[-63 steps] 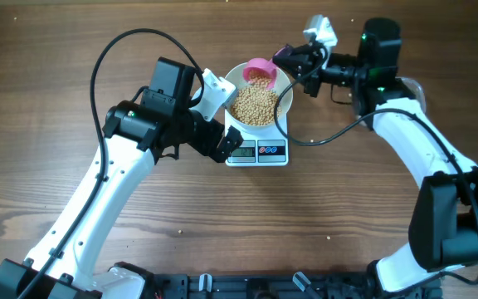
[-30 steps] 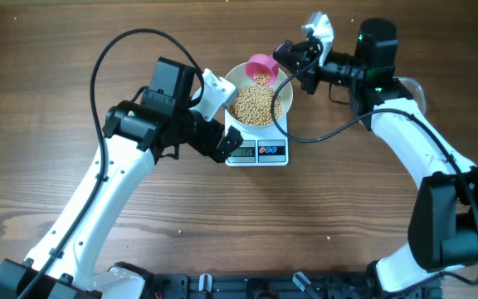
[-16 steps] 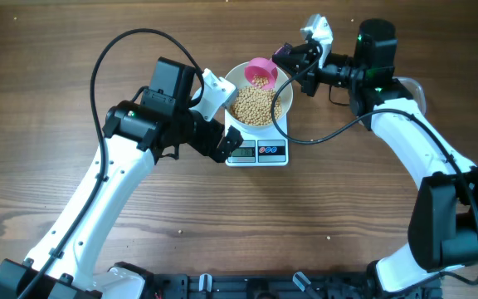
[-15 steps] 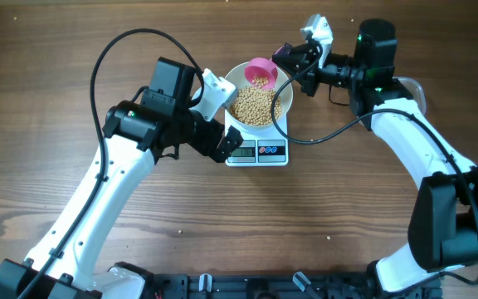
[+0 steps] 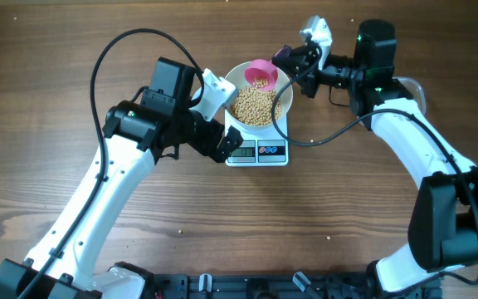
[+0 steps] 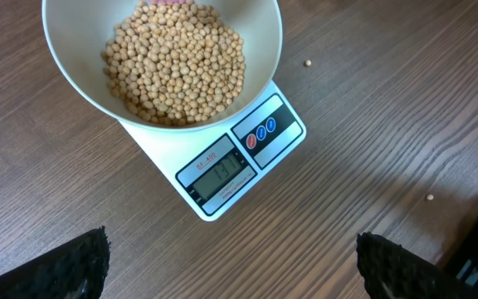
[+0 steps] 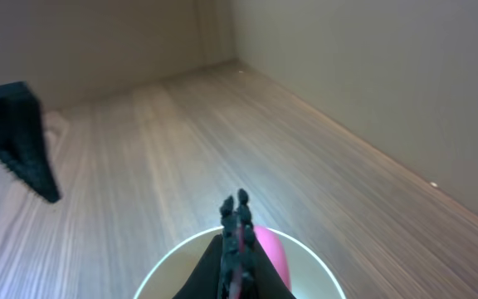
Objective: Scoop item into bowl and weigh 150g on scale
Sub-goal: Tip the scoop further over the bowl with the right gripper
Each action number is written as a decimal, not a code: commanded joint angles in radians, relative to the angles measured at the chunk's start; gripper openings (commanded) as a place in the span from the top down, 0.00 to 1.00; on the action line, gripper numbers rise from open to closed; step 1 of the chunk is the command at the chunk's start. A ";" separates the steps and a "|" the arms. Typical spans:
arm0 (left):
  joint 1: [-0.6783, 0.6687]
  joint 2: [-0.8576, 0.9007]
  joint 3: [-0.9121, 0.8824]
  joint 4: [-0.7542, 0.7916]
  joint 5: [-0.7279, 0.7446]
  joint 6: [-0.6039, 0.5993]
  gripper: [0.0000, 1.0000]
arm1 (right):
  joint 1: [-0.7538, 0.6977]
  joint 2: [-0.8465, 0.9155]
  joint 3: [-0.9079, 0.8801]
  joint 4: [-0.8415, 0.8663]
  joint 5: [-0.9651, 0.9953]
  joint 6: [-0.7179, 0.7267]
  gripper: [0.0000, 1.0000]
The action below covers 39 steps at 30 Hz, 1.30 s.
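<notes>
Brown wooden table, and dead centre sits the scale with the white bowl on top, well filled with beans. Right hand, clamped tight on the pink scoop, holds it over the bowl's upper rim so beans drop inside, I'd say. Left hand hangs spread wide, gripping nothing, just left of the scale, likely to give its camera a view of the display.

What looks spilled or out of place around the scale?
A few beans lie loose on the table: one close to the bowl rim, others farther from the scale. The rest sit in the bowl, which stands upright on the scale.
</notes>
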 commanded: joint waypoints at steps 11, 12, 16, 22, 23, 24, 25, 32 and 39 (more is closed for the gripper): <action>-0.001 -0.004 0.011 0.002 0.015 0.016 0.00 | 0.002 -0.022 0.010 -0.012 -0.182 -0.072 0.96; -0.001 -0.004 0.011 0.002 0.015 0.016 0.00 | 0.002 -0.022 0.010 -0.012 -0.182 -0.089 0.96; -0.001 -0.004 0.011 0.002 0.015 0.016 0.00 | 0.002 -0.022 0.010 -0.011 -0.221 -0.126 0.96; -0.001 -0.004 0.011 0.002 0.015 0.016 0.00 | 0.002 -0.022 0.010 -0.010 -0.225 -0.148 0.96; -0.001 -0.004 0.011 0.002 0.015 0.016 0.00 | 0.001 -0.022 0.010 -0.010 -0.226 -0.148 0.96; -0.001 -0.004 0.011 0.002 0.015 0.016 0.00 | 0.001 -0.022 0.010 -0.011 -0.226 -0.148 0.96; -0.001 -0.004 0.011 0.002 0.015 0.016 0.00 | 0.001 -0.022 0.010 -0.011 -0.226 -0.148 0.96; -0.001 -0.004 0.011 0.002 0.015 0.016 0.00 | 0.001 -0.022 0.010 -0.012 -0.204 -0.138 0.96; -0.001 -0.004 0.011 0.002 0.015 0.016 0.00 | -0.045 -0.022 0.010 -0.015 -0.175 -0.198 0.96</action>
